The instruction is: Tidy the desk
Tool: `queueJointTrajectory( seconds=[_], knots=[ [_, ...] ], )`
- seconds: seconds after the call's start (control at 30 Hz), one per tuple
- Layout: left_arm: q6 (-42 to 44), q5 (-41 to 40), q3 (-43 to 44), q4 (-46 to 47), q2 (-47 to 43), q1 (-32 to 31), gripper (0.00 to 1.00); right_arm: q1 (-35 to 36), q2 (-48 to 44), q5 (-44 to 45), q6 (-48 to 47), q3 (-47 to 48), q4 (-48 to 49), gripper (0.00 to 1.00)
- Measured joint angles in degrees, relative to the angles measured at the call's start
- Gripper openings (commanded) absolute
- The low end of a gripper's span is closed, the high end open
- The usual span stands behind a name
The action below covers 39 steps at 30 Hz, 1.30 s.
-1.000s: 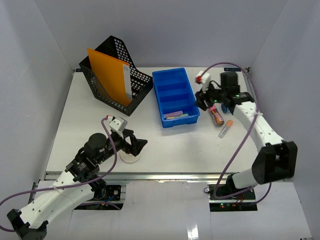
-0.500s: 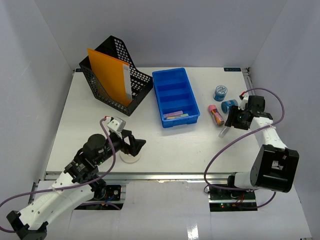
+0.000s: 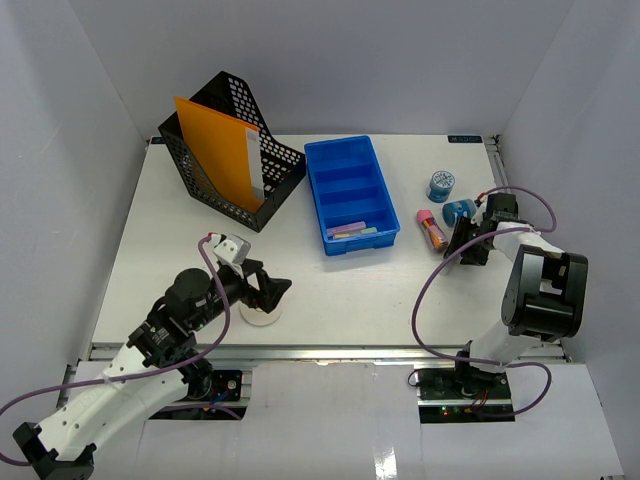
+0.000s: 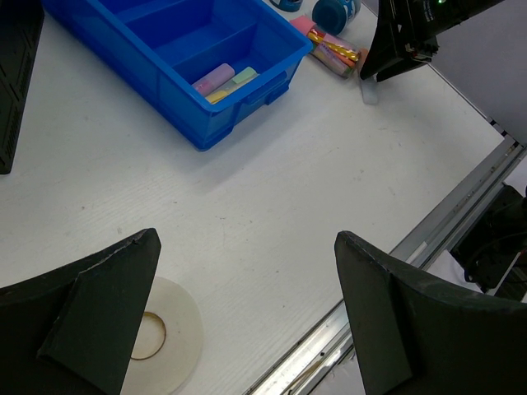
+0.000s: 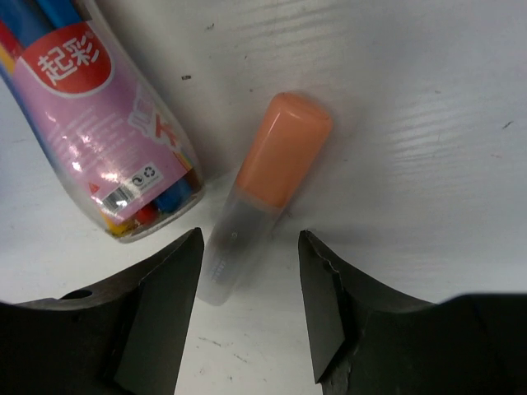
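**Desk state, both pincers open**

Noted white desk (image 3: 170, 230) spanning the enclosure floor, metal rail along its near edge, both arm bases below it.

Right half: found right gripper (image 5: 249, 251) low over the desk, jaws apart and astride an orange-capped tube (image 5: 263, 189), a gap showing on each side, nothing gripped. Logged marker pack (image 5: 107, 132) just beside that tube, and two blue tubs (image 3: 441, 185) further back.

Centre: recorded blue tray (image 3: 362, 244) with pastel pieces (image 3: 350, 230) in its nearest compartment only.

Far left: saw black mesh holder (image 3: 225, 115) with an orange folder (image 3: 215, 150) upright inside.

Near left: found left gripper (image 3: 268, 290) spread wide, empty, hovering above a white tape roll (image 4: 169, 329) lying flat under its left finger.
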Motion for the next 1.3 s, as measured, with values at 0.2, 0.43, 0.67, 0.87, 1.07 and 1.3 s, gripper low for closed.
queueJointTrajectory(
  seconds=[0.2, 0.43, 0.67, 0.87, 1.07, 1.3],
  knots=[
    [-0.02, -0.95, 0.0, 0.0, 0.7, 0.0, 0.98, -0.04, 2.78, 0.28, 1.39, 1.85, 2.04, 0.53],
    [0.0, -1.96, 0.02, -0.16, 1.38, 0.0, 0.98, -0.04, 4.02, 1.7, 2.3, 2.44, 3.97, 0.43],
    [0.0, -2.36, 0.02, -0.37, 1.64, 0.0, 0.98, -0.04, 3.91, 3.3, 2.06, 2.05, 4.88, 0.28],
    [0.0, -2.39, 0.02, -0.37, 1.64, 0.0, 0.98, -0.3, 0.62, 3.32, -0.57, -0.63, 5.47, 0.12],
    [0.0, -2.38, 0.02, -0.37, 1.68, 0.0, 0.98, -0.35, -11.14, -0.72, -8.29, -1.86, 4.39, 0.08],
    [0.0, -2.42, 0.01, -0.38, 1.9, 0.0, 0.98, 6.46, -19.4, -12.34, -24.56, 3.41, 1.43, 0.08]
  ],
)
